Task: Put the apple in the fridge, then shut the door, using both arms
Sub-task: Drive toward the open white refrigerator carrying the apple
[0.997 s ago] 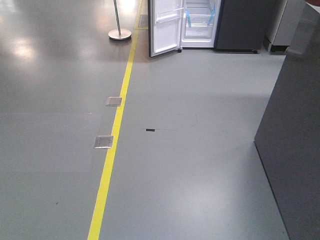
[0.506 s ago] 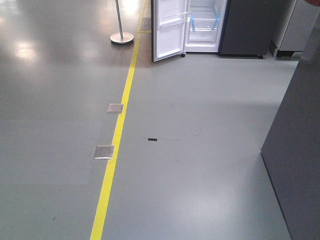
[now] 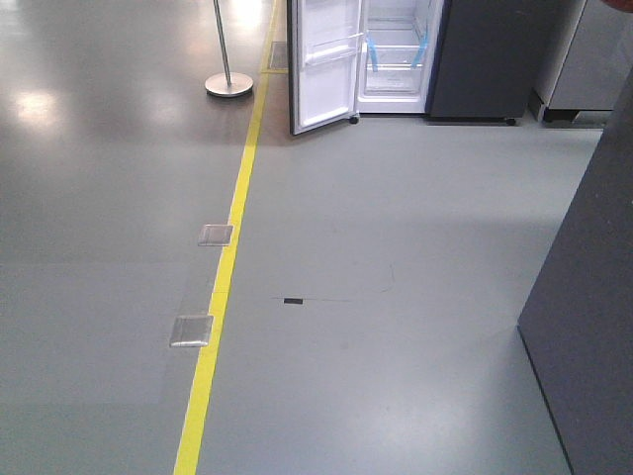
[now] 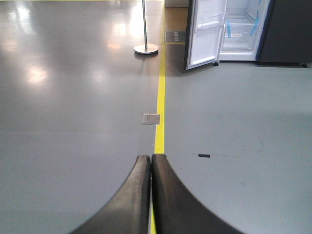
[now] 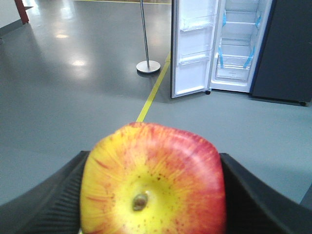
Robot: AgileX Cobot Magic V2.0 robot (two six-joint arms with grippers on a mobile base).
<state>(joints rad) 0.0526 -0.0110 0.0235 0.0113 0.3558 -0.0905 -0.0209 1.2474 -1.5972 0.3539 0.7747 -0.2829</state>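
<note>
– As you scan the front view from the left, what comes first?
– Grey floor (image 3: 89, 247), glossy with patches of light. Far back on it stands a thin pole (image 3: 220, 40) on a round base.
– And beside that?
– A yellow line (image 3: 223, 272) running away toward the far end. Two square metal plates (image 3: 216, 235) lie against its left edge, one nearer and one farther. Just right of the line is a small black mark (image 3: 293, 300).
– Where is the fridge?
– At the far end, right of the line. The door (image 3: 321, 64) is swung open on the left side, with its white lining and clear bins showing. The fridge (image 3: 396, 59) shows a white inside, clear shelves and strips of blue tape (image 3: 374, 45), with a dark grey outer body to the right of the opening.
– Farther right?
– A pale cabinet (image 3: 588, 59) in the top corner and a dark panel (image 3: 588, 327) close by along the right edge.
– The left gripper (image 4: 151, 157)?
– Its two black fingers (image 4: 131, 195) are pressed together with nothing between them. They sit above the yellow line, well apart from the fridge.
– And the right gripper (image 5: 152, 200)?
– Its pads (image 5: 48, 200) are clamped on the apple (image 5: 156, 161), one on each side. The apple is red and yellow, with a brown-centred dimple facing the camera. It is off the floor and well short of the open fridge ahead.
</note>
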